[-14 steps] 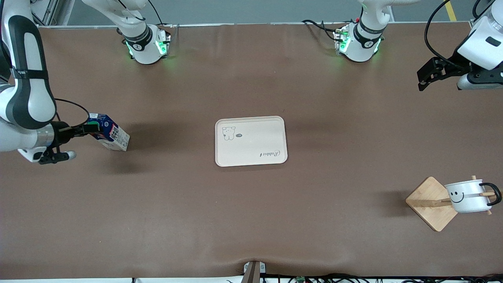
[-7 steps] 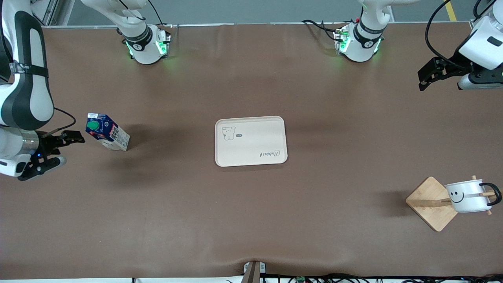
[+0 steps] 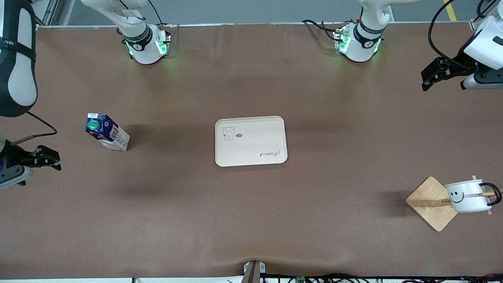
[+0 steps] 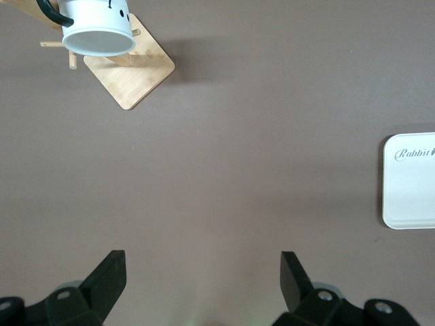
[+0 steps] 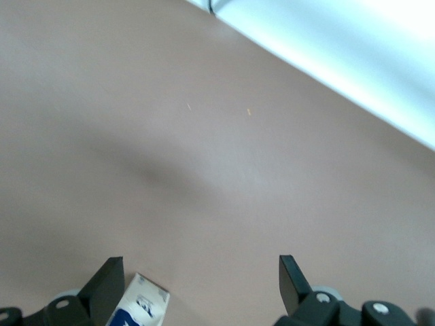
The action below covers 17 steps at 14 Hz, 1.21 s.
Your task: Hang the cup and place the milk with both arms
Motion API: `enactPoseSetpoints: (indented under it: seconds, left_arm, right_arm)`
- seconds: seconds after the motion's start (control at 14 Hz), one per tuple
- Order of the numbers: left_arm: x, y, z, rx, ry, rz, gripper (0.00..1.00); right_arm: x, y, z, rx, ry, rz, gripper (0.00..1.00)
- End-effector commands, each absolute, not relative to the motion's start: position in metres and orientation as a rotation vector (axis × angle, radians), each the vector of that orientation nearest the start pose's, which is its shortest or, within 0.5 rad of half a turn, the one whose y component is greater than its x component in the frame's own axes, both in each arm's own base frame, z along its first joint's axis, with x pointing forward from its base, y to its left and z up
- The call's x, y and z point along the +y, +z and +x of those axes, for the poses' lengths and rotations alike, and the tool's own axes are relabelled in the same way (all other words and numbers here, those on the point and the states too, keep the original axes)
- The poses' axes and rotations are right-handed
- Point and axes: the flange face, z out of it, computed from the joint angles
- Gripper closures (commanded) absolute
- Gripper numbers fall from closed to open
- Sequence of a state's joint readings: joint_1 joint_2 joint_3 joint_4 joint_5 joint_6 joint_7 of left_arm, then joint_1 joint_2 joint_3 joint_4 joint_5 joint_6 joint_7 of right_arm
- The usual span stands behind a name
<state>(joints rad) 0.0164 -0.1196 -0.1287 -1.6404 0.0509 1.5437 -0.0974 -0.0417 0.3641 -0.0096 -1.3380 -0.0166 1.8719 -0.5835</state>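
The cup (image 3: 468, 196) is hung on the wooden rack (image 3: 431, 203); the milk (image 3: 107, 132) stands on the table, apart from the tray (image 3: 250, 140). Both the left gripper (image 3: 431, 76) and right gripper (image 3: 46, 158) are spread and empty. The task is judged finished, unless the milk belongs on the tray.

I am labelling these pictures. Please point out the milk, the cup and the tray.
milk (image 3: 107, 136): front view, blue side of the carton.
cup (image 3: 465, 196): front view, white side wall.
tray (image 3: 255, 145): front view, bare middle.
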Motion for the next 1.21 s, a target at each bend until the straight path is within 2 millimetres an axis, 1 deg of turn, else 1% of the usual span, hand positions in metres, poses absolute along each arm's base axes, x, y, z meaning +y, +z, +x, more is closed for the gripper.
enactPoseSetpoints:
  seconds: [0.0,0.07,0.14,0.21,0.29,0.36,0.43,0.57,0.64,0.79,0.86,0.93,1.0,1.14]
  left_arm:
    - [-0.055,0.661,0.507,0.015,-0.055,-3.095,0.0]
    - [-0.055,0.66,0.507,0.015,-0.053,-3.095,0.0]
    - [-0.055,0.661,0.507,0.015,-0.055,-3.095,0.0]
    - [-0.055,0.66,0.507,0.017,-0.051,-3.095,0.0]
    - [-0.055,0.66,0.508,0.022,-0.053,-3.095,0.0]
    - [-0.054,0.659,0.508,0.025,-0.048,-3.095,0.0]
    - [-0.054,0.661,0.509,0.025,-0.055,-3.096,0.0]
    - [-0.053,0.667,0.511,0.025,-0.076,-3.097,0.0]
    - [-0.053,0.668,0.511,0.022,-0.076,-3.097,0.0]
    - [-0.054,0.667,0.514,0.027,-0.074,-3.097,0.0]
    - [-0.057,0.667,0.514,0.034,-0.072,-3.097,0.0]
    - [-0.058,0.667,0.513,0.039,-0.07,-3.097,0.0]
    - [-0.06,0.667,0.513,0.041,-0.067,-3.096,0.0]
    - [-0.061,0.666,0.512,0.046,-0.06,-3.096,0.0]
  right_arm:
    - [0.006,0.61,0.649,-0.86,-0.289,-3.059,0.0]
    - [0.014,0.62,0.637,-0.682,-0.244,-3.087,0.0]
    - [0.025,0.63,0.621,-0.448,-0.181,-3.118,0.0]
    - [0.042,0.639,0.607,-0.319,-0.129,-3.133,0.0]
    - [0.05,0.65,0.594,-0.299,-0.102,-3.144,0.0]
    - [0.05,0.652,0.581,-0.298,-0.033,-3.146,0.0]
    - [0.047,0.66,0.565,-0.288,0.014,-3.149,0.0]
    - [0.036,0.662,0.539,-0.258,0.013,-3.154,0.0]
    - [0.025,0.659,0.533,-0.227,0.025,-3.157,0.0]
    - [-0.01,0.65,0.531,-0.126,0.071,-3.151,0.0]
    - [-0.017,0.647,0.526,-0.117,0.083,-3.148,0.0]
    - [-0.017,0.653,0.518,-0.117,0.069,-3.148,0.0]
    - [-0.017,0.654,0.513,-0.114,0.074,-3.147,0.0]
    - [-0.022,0.652,0.515,-0.101,0.072,-3.133,0.0]
